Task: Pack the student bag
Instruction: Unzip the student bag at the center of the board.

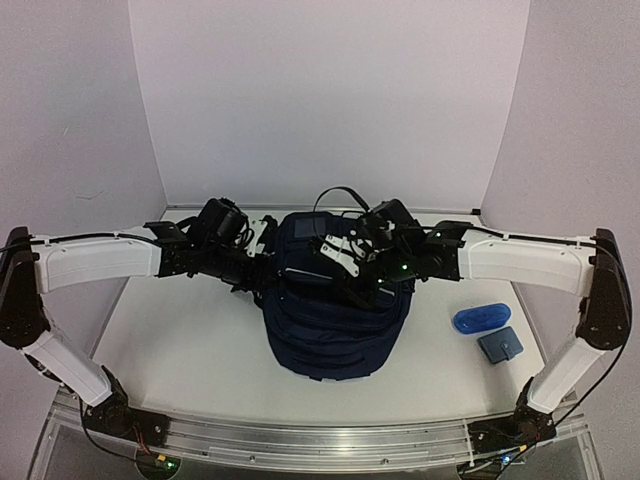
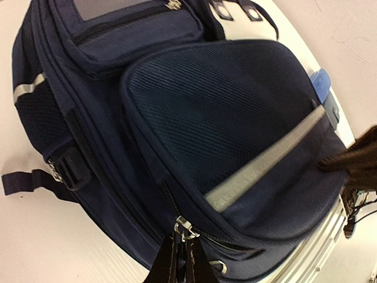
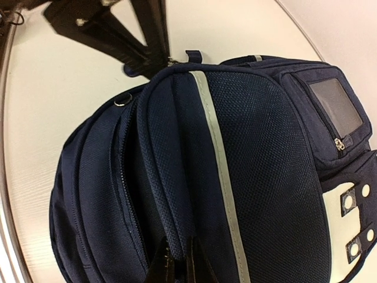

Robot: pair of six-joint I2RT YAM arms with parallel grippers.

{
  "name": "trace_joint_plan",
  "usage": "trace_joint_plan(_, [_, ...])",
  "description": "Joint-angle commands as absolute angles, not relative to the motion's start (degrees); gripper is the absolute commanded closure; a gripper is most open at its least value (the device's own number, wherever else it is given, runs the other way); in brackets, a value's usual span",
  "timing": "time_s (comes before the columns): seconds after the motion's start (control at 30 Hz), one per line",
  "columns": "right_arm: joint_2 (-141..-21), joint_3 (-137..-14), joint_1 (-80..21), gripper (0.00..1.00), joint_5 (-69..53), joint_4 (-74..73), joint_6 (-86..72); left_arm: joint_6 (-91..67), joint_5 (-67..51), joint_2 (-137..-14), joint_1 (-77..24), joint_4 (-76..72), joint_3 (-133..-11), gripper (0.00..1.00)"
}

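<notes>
— Pale walls [image 1: 330, 100] are closing in a white table [image 1: 180, 340]. Where is the student bag [image 1: 330, 330] lying?
— It is lying mid-table between both arms, with its front pocket facing up.
— What is the left claw [image 2: 181, 250] doing?
— It is clenching a zipper pull [image 2: 184, 227] on the bag.
— And the right claw [image 3: 178, 256]?
— It is pressing shut against the front pocket's ridge. I cannot tell whether it is catching any fabric.
— Anything else?
— A blue pouch [image 1: 481, 318] and a small grey case [image 1: 500, 345] are sitting side by side, right of the bag and apart from it.

left arm [image 1: 100, 258] reaching inward | left hand [image 2: 181, 254] closed | right arm [image 1: 520, 258] reaching inward | right hand [image 3: 177, 266] closed
</notes>
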State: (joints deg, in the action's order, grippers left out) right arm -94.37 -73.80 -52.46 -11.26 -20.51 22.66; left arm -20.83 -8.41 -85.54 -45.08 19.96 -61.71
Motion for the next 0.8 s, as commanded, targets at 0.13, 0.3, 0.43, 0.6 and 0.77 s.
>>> trace_joint_plan(0.13, [-100.16,-85.21,-53.94,1.0,-22.07,-29.94,18.05,-17.84,-3.28,-90.3,-33.59,18.78,-66.82,1.0])
trace_joint_plan(0.3, [-106.59,-94.38,-54.51,1.0,-23.15,-30.48,13.78,-16.24,-4.84,-92.18,-33.11,19.71,-70.04,0.98])
trace_joint_plan(0.43, [-111.61,-101.19,-54.44,1.0,-19.89,-30.51,10.91,-18.32,-4.17,-89.67,-32.96,19.68,-68.21,0.64])
trace_joint_plan(0.6, [-116.36,-106.72,-53.86,0.77,-18.06,-31.75,9.27,-20.88,-1.25,-83.6,-32.85,20.67,-64.78,0.24])
trace_joint_plan(0.77, [-114.03,-108.26,-49.76,0.39,-23.76,-37.62,8.23,-21.83,-0.61,-80.89,-32.78,21.69,-62.01,0.09])
